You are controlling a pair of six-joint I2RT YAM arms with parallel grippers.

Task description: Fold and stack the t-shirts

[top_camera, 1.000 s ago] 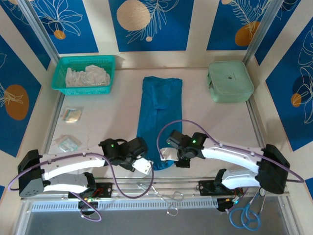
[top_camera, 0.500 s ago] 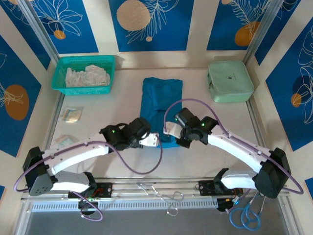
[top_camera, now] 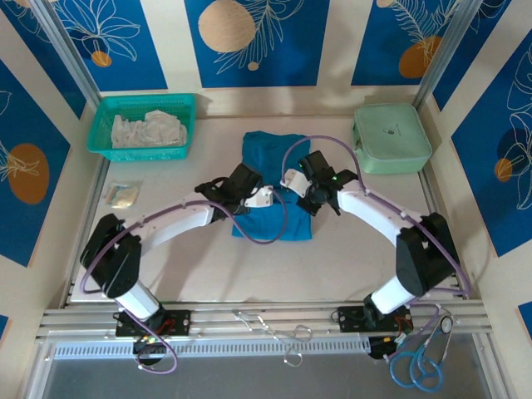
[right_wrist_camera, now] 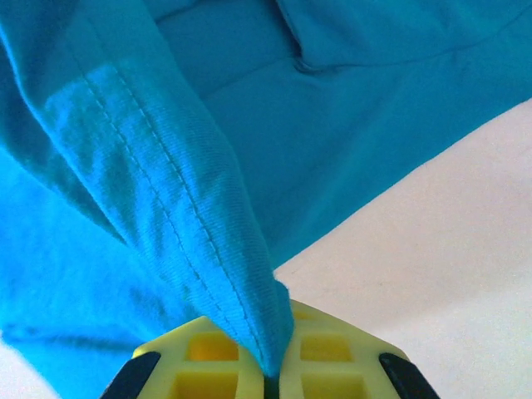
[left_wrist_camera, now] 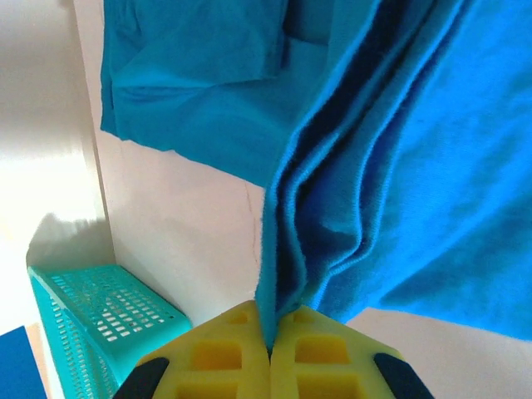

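From my console the pale worktop (top_camera: 349,249) runs between the blue-patterned walls. The teal-blue t-shirt (top_camera: 268,151) lies in its middle, towards the far side, between the two reaching arms. Its far part rests flat and its nearer cloth bunches up where the grippers meet it. At the far right sits a pale green zipped case (top_camera: 391,137), and at the far left a teal mesh basket (top_camera: 137,153) holds crumpled white material. The left gripper (top_camera: 264,198) is over the shirt's left half. In its wrist view, the yellow jaws of the left gripper (left_wrist_camera: 270,332) are pressed together on a pleated fold of the t-shirt (left_wrist_camera: 432,166), with the basket (left_wrist_camera: 91,316) behind. The right gripper (top_camera: 291,179) sits just beside it, and its wrist view shows the jaws (right_wrist_camera: 274,366) pinching a stitched hem of the t-shirt (right_wrist_camera: 349,108). A small packet (top_camera: 122,194) lies near the left edge.
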